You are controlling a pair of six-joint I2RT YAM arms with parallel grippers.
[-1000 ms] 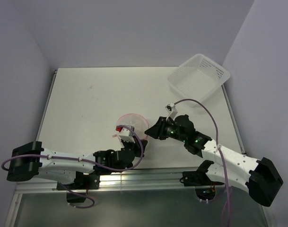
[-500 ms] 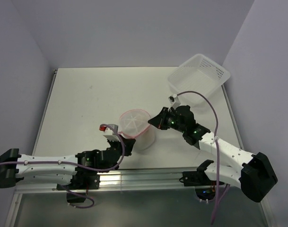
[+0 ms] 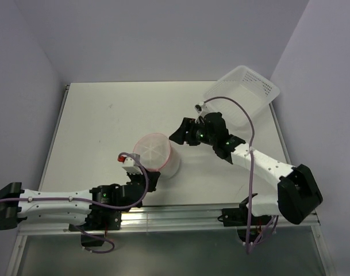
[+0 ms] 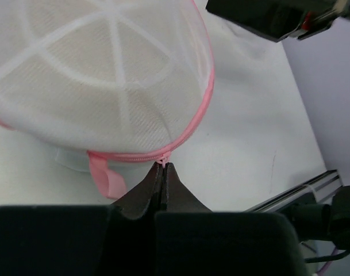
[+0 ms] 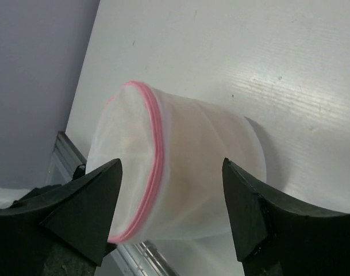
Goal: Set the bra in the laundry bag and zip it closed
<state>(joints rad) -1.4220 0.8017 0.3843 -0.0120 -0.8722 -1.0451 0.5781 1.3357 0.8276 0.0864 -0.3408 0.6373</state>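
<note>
Nearest the front edge of the table (image 3: pixel 100 121), the left gripper (image 4: pixel 164 172) is closed tight, its tips pinching the pink zipper pull on the rim of the laundry bag (image 4: pixel 106 86). The round mesh pouch sits just beyond those tips, its spoked face tipped toward them. Past the bag the right gripper (image 3: pixel 177 134) hangs with jaws spread wide, holding nothing and not touching the mesh. A white basket (image 3: pixel 220 104) stands at the far right corner.

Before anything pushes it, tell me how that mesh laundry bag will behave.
Likely soft and yielding: the laundry bag is thin translucent mesh, so its wall should dent rather than resist. Probably light, apt to slide or tip on the smooth table. The left gripper, shut on its pink zipper, may tether it.
</note>
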